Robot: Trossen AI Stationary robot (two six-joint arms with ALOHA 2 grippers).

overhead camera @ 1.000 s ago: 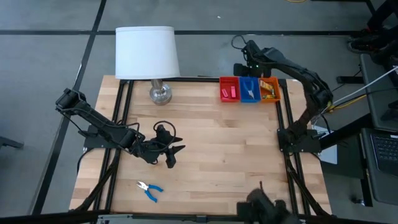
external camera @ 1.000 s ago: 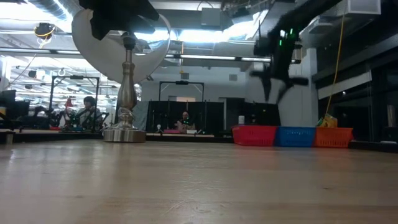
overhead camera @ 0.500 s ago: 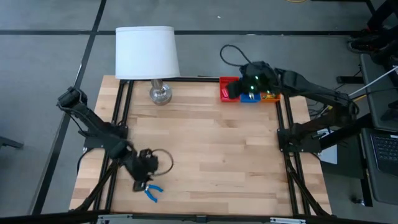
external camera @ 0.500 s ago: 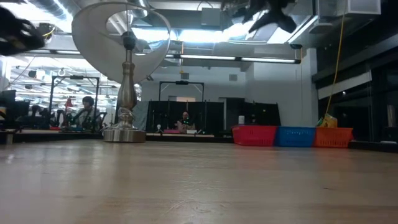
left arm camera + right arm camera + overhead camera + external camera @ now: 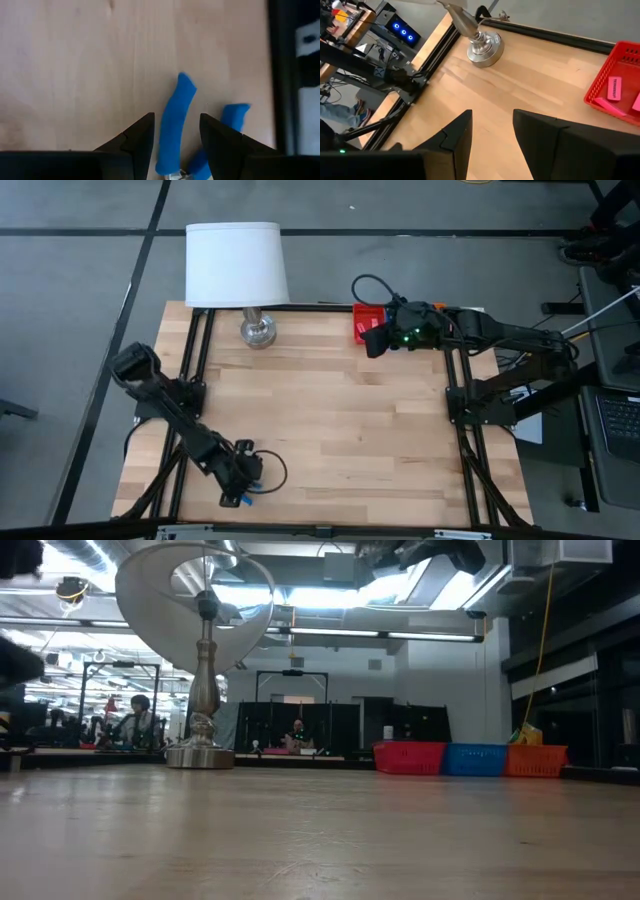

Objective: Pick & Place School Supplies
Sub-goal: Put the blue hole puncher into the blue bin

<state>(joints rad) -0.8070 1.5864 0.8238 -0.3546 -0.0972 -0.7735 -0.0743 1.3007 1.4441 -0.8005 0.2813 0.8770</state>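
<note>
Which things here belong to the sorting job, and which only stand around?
Job:
- blue-handled pliers, between the left claw's open fingers
- pink erasers in the red tray
- right claw, open, near the trays

Standing around:
- lamp

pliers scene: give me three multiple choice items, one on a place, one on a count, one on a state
1. Where is the left gripper?
A. over the red tray
B. over the blue-handled pliers near the table's front left
C. beside the lamp

2. How many pink erasers show in the red tray in the right wrist view?
A. none
B. three
C. seven

3. What does the right gripper hold?
A. nothing
B. pliers
C. an eraser

Answers: 1 B, its fingers straddle one blue handle. 2 B, three pink blocks show. 3 A, bare table shows between its open fingers.
</note>
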